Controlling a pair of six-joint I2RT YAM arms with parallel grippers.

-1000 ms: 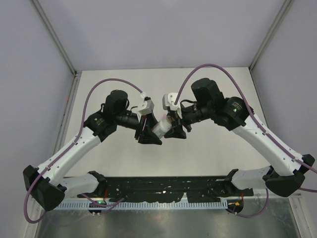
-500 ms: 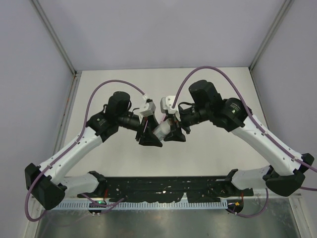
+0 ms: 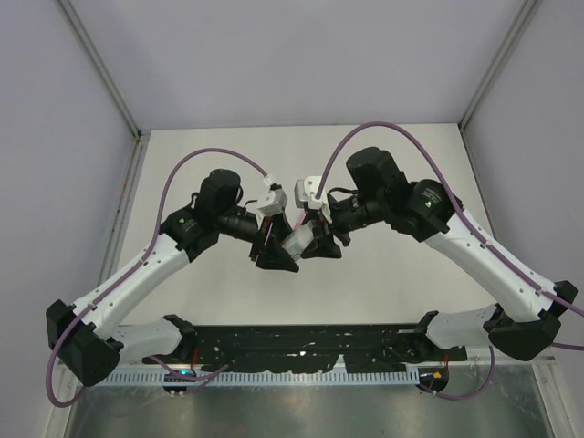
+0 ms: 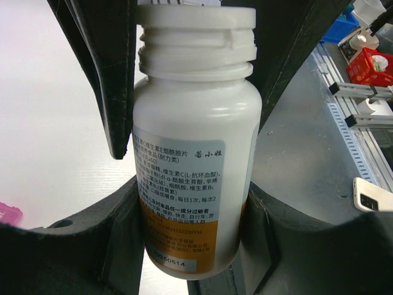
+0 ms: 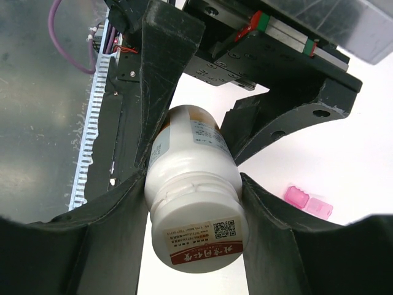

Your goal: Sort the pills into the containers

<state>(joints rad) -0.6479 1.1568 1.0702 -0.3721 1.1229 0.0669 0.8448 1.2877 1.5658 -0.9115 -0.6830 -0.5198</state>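
Observation:
A white bottle [image 3: 297,240] with an orange-banded label hangs above the table between both arms. My left gripper [image 4: 193,190] is shut on the bottle's body [image 4: 196,153]; in the top view this gripper [image 3: 276,251] sits at the bottle's lower left. My right gripper [image 5: 193,184] is closed round the white cap [image 5: 199,236] and neck, both fingers touching; from above it [image 3: 318,239] meets the bottle from the right. The pink containers [image 5: 307,201] lie on the table below, with one corner [image 4: 9,214] in the left wrist view. No pills show.
A black frame [image 3: 301,342] and a toothed rail [image 3: 301,376] run along the near edge. Off the table, the left wrist view shows a phone [image 4: 371,195], a red crate [image 4: 368,64] and metal rails [image 4: 356,92]. Grey walls enclose the white table [image 3: 301,155].
My right gripper closed a little more round the cap. Both wrists and the bottle shifted slightly; the left grip has not changed.

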